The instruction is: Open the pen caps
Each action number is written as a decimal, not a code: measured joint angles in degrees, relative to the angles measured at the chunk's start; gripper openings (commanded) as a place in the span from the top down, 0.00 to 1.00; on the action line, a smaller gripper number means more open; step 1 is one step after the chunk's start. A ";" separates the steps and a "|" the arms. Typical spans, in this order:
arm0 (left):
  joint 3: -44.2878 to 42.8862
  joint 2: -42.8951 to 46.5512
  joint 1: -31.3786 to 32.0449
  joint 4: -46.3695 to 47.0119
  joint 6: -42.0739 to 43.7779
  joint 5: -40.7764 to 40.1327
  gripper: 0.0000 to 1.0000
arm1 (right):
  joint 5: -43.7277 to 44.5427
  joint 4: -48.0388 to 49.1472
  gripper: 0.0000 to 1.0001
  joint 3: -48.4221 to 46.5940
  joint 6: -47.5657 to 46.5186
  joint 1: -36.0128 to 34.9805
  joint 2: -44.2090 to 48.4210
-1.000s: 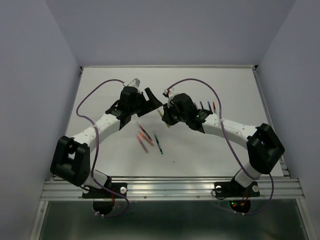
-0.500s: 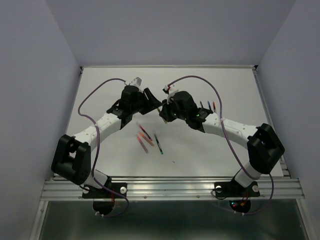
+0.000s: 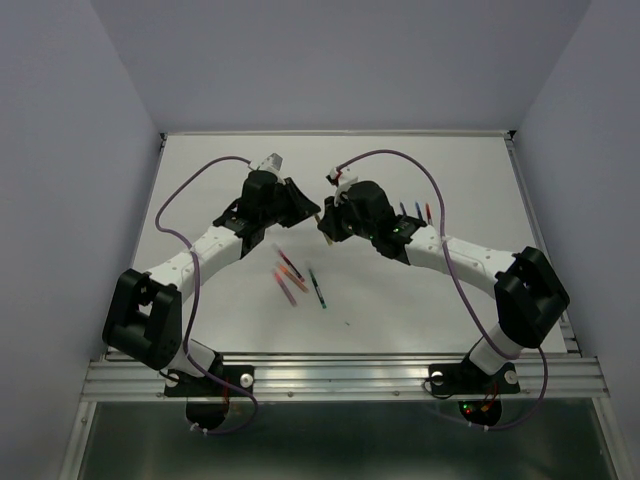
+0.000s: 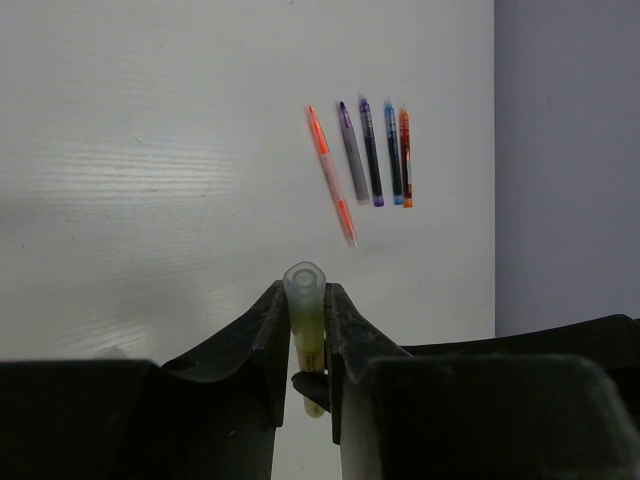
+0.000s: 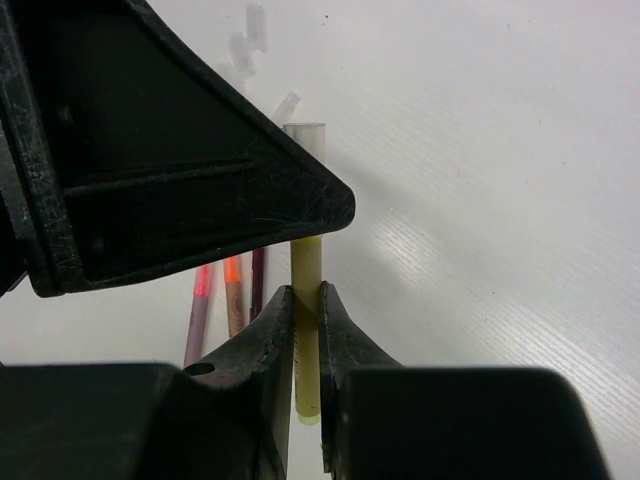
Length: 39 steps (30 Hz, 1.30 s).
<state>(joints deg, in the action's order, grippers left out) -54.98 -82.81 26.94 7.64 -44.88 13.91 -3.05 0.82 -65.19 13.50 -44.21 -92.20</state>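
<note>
A yellow pen [image 5: 306,262] is held in the air between both grippers above the table's middle. My left gripper [image 4: 304,302] is shut on its translucent pen cap [image 4: 304,278], whose open end sticks out past the fingertips. My right gripper [image 5: 306,298] is shut on the yellow barrel, with the left gripper's black finger [image 5: 190,190] crossing just above it. From above, the left gripper [image 3: 309,208] and right gripper [image 3: 324,223] meet tip to tip, and the pen between them is mostly hidden.
Several capped pens [image 3: 292,276] and a green one [image 3: 317,288] lie loose in front of the grippers. A neat row of pens [image 4: 372,155], orange, grey, dark blue and blue, lies near the table's right edge [image 3: 514,190]. Purple cables arc over both arms.
The left gripper's jaws, wide open a second ago, have closed onto the pen's cap end. The right gripper has kept its hold on the barrel, shifting slightly.
</note>
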 measured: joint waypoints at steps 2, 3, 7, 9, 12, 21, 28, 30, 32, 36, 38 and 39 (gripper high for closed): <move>0.00 0.00 0.00 0.09 -0.09 -0.07 1.00 | -0.02 0.04 0.81 0.00 -0.02 0.00 0.00; 0.00 0.00 0.02 0.13 -0.22 -0.15 1.00 | -0.11 0.09 0.65 0.00 -0.02 0.02 0.00; 0.00 0.02 0.07 0.85 -0.70 -0.22 1.00 | -0.92 0.24 0.51 0.00 -0.39 0.04 0.00; 0.00 0.04 0.09 1.38 -0.94 -0.20 1.00 | -1.14 0.31 0.52 0.00 -0.44 0.04 0.00; 0.00 0.07 0.11 2.19 -1.22 -0.22 1.00 | -1.31 0.37 0.74 -0.07 -0.52 0.04 -0.15; -0.02 0.09 0.11 2.82 -1.29 -1.68 1.00 | -0.90 0.55 0.99 -0.72 -1.29 0.57 -1.01; -5.64 -3.02 -0.02 -2.71 -0.52 0.20 1.00 | -2.51 6.21 0.99 5.64 0.15 1.57 2.49; -7.76 -4.87 -0.24 -2.49 -0.20 -0.63 1.00 | -5.03 6.97 0.99 10.91 1.90 2.14 6.03; -10.86 -7.61 -3.58 -0.42 0.00 -2.80 1.00 | -8.46 5.60 0.99 16.48 3.41 1.01 9.57; -13.35 -9.49 -9.40 2.29 0.02 -6.49 1.00 | -11.69 3.19 0.99 22.60 5.70 -0.94 13.38; -13.35 -9.49 -10.29 2.86 0.02 -7.21 1.00 | -11.30 1.90 0.99 23.15 6.27 -1.09 14.47; -13.35 -9.49 -10.40 2.86 0.04 -7.34 1.00 | -10.60 1.99 0.99 23.12 6.29 -1.09 14.78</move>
<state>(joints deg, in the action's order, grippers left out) -68.34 -92.29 16.53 10.50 -44.84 6.57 -13.65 2.81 -42.06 19.79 -45.30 -77.43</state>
